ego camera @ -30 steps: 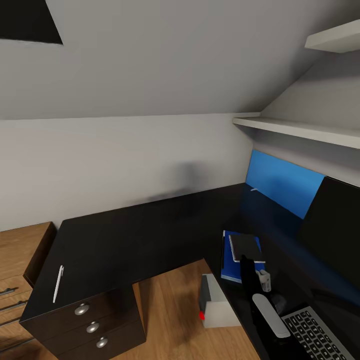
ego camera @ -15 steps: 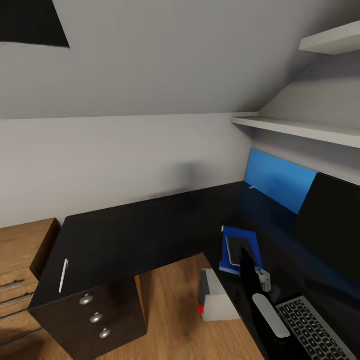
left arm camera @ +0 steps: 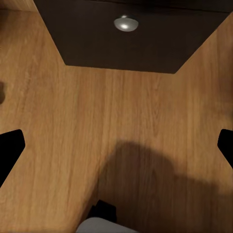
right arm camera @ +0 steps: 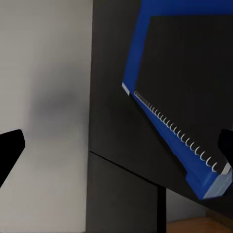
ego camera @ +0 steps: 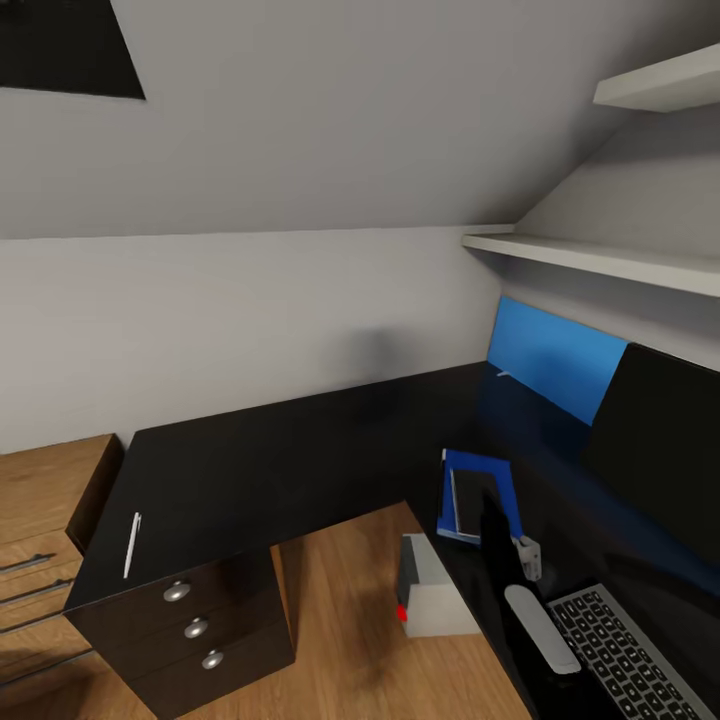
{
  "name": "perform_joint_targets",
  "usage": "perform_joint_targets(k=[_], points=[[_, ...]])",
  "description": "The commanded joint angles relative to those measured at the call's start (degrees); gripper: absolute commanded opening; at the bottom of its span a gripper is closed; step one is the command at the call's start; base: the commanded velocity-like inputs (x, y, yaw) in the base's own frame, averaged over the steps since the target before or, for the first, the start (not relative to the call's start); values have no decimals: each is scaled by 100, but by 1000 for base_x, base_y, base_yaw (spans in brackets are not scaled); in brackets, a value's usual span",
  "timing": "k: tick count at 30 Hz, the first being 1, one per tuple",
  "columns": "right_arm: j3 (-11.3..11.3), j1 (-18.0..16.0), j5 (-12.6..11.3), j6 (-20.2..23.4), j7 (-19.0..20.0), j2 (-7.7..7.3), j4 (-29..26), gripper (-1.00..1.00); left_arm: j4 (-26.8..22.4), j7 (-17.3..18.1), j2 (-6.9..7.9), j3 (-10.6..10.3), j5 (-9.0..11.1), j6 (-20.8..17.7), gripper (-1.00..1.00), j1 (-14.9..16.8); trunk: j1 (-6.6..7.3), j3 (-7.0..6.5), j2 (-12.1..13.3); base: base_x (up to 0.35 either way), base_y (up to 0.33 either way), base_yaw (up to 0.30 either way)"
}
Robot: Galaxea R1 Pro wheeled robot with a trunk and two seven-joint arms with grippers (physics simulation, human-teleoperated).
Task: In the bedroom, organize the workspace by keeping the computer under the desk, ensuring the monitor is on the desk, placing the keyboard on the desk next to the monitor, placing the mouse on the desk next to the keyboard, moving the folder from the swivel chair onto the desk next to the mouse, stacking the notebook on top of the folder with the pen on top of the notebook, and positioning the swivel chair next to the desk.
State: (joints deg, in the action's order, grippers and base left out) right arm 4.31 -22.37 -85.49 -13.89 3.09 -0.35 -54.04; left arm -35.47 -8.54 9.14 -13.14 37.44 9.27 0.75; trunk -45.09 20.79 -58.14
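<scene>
On the long L-shaped black tabletop [ego camera: 290,455], under sloped grey walls: one bright blue flat folder [ego camera: 495,470] with a pale edge, lying on the right-hand wing; one thin near-black spiral-bound notebook [ego camera: 470,500] stacked flat on it, its wire spine running along one side in the right wrist view; one slim silver-framed keyboard with dark keys [ego camera: 625,655] nearer the robot, apart from the folder; one large black flat monitor panel [ego camera: 660,450] standing behind them at the right edge, in front of a blue wall panel [ego camera: 555,360]. One thin white pen [ego camera: 131,545] lies well apart, on the far left end of the tabletop above the black three-drawer unit with round silver knobs [ego camera: 195,628]. One light grey boxy computer tower with a red light [ego camera: 430,600] stands on the light wood floor [ego camera: 340,620] beneath the tabletop's inner corner. Two pale wall shelves [ego camera: 600,260] hang above the right wing. Right arm's dark pincer [ego camera: 495,525] reaches over the notebook's near edge, partly covering it; its fingers stand wide apart, gripping nothing. Left pincer [left arm camera: 116,145], seen from its wrist camera: fingertips spread wide over bare floor, empty, facing a drawer knob [left arm camera: 125,23].
</scene>
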Motion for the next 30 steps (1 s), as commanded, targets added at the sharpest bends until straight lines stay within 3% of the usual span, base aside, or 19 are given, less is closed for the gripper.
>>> perform_joint_targets(k=[1, 3, 10, 13, 23, 25, 30], points=[[22, -4, -60, -48, 39, -2, -50, 100, -4, -45, 9, -48, 44, 31, 100, 4, 22, -12, 37, 0, 0, 0], [30, -4, -50, -60, 47, 5, -104, 100, -4, -47, 9, -48, 44, 27, 100, 4, 66, -48, 118, 0, 0, 0], [439, -4, 207, -338, 60, 300, -119, 100, -4, -66, -15, -63, 68, 10, 100, 4, 220, -174, 398, 0, 0, 0], [710, 30, 551, -735, 44, 417, -63, 100, 3, -80, -17, -66, 70, 13, 100, 4, 286, -227, 519, 0, 0, 0], [1116, 48, 628, -806, -34, 446, -35, 100, 5, -86, -18, -66, 86, 10, 100, 4, 505, -407, 920, 0, 0, 0], [1355, 49, 646, -807, -41, 442, -40, 100, 5, -86, -18, -65, 86, 12, 100, 4, 505, -407, 920, 0, 0, 0], [1556, 49, 664, -847, -44, 446, -30, 100, 5, -86, -18, -65, 80, 20, 100, 4, 505, -407, 920, 0, 0, 89]])
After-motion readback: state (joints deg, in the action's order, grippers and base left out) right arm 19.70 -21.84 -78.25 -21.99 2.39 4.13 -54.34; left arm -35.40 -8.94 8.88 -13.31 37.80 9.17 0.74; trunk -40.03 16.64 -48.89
